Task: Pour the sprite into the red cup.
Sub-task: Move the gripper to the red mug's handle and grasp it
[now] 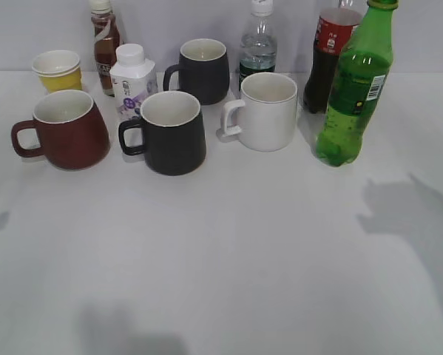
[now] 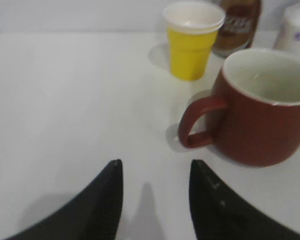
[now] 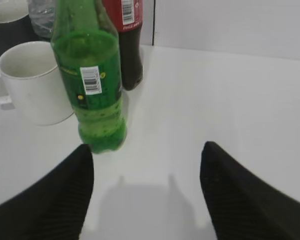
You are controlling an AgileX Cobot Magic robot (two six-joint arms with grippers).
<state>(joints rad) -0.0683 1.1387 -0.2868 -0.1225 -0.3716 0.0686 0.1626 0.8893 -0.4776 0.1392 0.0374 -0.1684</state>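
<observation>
The sprite (image 1: 356, 92), a tall green bottle with a barcode patch, stands upright at the right of the table. In the right wrist view it (image 3: 89, 75) stands ahead and left of my right gripper (image 3: 147, 152), which is open, empty and apart from it. The red cup (image 1: 66, 129), a maroon mug with a white inside, stands at the left, handle to the left. In the left wrist view it (image 2: 262, 112) is ahead and right of my left gripper (image 2: 155, 167), which is open and empty. Neither gripper shows in the exterior view, only their shadows.
Between them stand two black mugs (image 1: 169, 133) (image 1: 203, 70), a white mug (image 1: 265, 111), a small white bottle (image 1: 132, 81), a brown bottle (image 1: 104, 44), a yellow paper cup (image 1: 57, 70), a clear bottle (image 1: 258, 48) and a cola bottle (image 1: 328, 55) behind the sprite.
</observation>
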